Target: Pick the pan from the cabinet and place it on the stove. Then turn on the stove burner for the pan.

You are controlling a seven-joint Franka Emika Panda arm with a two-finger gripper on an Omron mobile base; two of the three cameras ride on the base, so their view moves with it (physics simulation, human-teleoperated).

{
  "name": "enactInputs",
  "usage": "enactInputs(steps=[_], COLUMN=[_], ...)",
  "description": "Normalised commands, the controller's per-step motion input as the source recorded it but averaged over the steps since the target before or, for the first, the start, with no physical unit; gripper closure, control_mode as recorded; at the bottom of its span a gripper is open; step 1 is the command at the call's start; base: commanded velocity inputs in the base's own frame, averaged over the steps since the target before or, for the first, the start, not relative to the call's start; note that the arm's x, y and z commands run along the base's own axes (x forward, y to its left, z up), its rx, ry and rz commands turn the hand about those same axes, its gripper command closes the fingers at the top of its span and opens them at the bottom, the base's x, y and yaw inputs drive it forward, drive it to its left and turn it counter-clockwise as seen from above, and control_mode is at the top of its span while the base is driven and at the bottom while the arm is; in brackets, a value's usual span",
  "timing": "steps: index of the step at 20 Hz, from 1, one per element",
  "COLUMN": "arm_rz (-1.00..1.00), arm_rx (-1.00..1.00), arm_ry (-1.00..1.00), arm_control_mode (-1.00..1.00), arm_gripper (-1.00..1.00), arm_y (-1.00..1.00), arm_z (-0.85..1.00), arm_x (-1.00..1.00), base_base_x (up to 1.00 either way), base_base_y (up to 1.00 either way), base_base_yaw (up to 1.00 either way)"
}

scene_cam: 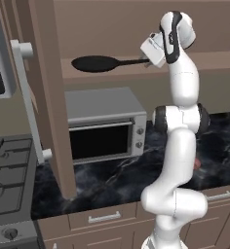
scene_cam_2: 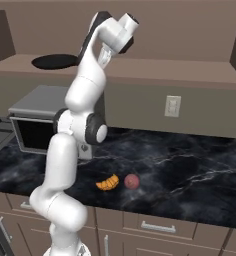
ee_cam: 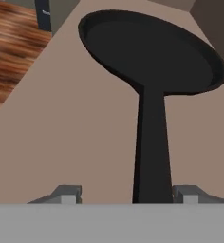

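The gripper (ee_cam: 126, 193) is open, one finger on each side of the long handle of the pan (ee_cam: 152, 52), not squeezing it. That looks like lining up for a grab. The handle sits closer to one finger than the other. The pan lies flat on the shelf of the cabinet (scene_cam: 204, 61), handle pointing at the hand. Past the round part, the shelf edge is close. Below sit the toaster oven (scene_cam: 105, 124) and the stove (scene_cam: 9, 170).
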Motion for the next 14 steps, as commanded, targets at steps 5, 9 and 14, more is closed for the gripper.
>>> enactInputs(steps=[5,9,14], arm_rz=[-0.05,-0.01,0.0], arm_rx=[0.0,-0.02,-0.03], arm_ry=[0.0,0.0,0.03], arm_control_mode=[-1.0,-1.0,-1.0], arm_gripper=[-1.0,-1.0,1.0], arm_y=[0.0,0.0,0.0], arm_z=[-0.23,-0.34,-0.44], arm_x=[0.0,0.0,0.0], base_base_x=[0.0,0.0,0.0], base_base_y=[0.0,0.0,0.0], base_base_yaw=[0.0,0.0,0.0])
